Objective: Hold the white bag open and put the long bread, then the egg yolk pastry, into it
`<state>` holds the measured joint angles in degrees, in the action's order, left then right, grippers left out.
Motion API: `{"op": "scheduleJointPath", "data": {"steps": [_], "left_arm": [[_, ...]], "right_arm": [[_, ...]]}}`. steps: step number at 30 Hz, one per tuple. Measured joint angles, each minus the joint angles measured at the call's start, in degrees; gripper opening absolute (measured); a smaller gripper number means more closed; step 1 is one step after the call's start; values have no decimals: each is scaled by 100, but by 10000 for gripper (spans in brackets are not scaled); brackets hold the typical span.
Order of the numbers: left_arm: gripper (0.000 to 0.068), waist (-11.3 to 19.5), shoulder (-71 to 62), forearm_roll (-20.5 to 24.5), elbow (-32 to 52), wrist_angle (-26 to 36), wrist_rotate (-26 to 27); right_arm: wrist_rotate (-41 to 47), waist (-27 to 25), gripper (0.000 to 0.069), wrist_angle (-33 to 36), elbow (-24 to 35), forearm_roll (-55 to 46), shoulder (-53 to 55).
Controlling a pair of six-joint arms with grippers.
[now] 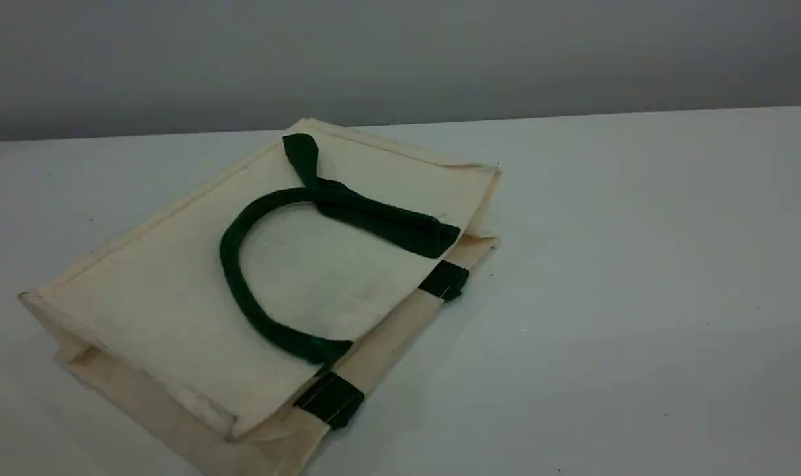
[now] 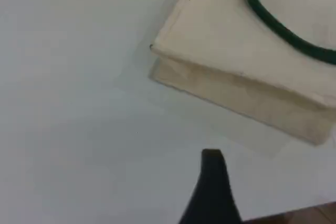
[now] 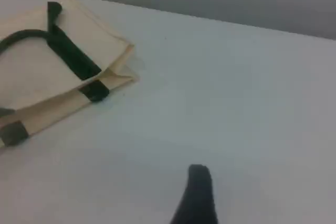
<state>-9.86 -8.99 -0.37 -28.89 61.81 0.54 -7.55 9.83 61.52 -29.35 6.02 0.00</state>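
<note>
The white bag point(image 1: 168, 297) lies flat and collapsed on the left half of the desk point(image 1: 638, 264). Its mouth is turned toward the right, where two green patches point(image 1: 444, 279) mark the rim. One dark green handle point(image 1: 227, 258) is folded back in a loop across the bag's upper face. In the left wrist view the left fingertip point(image 2: 212, 182) hangs over bare desk, apart from the bag's closed end. In the right wrist view the right fingertip point(image 3: 197, 195) hangs over bare desk too, well apart from the mouth end. The left jaws and the right jaws both stand released.
</note>
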Motion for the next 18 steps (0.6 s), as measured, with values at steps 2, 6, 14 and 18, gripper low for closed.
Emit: {"op": "scheduleJointPath", "data": {"steps": [2,6,14,18], "left_arm": [[506,0,0,0,0,0,0],[506,0,0,0,0,0,0],[506,0,82,0,0,5,0],[506,0,360,0,0,5,0]], "right_arm": [[0,0,555,0,0,0,0],[0,0,555,0,0,0,0],[0,-12,555,0,0,12,0],[0,-20,555,0,0,19,0]]}}
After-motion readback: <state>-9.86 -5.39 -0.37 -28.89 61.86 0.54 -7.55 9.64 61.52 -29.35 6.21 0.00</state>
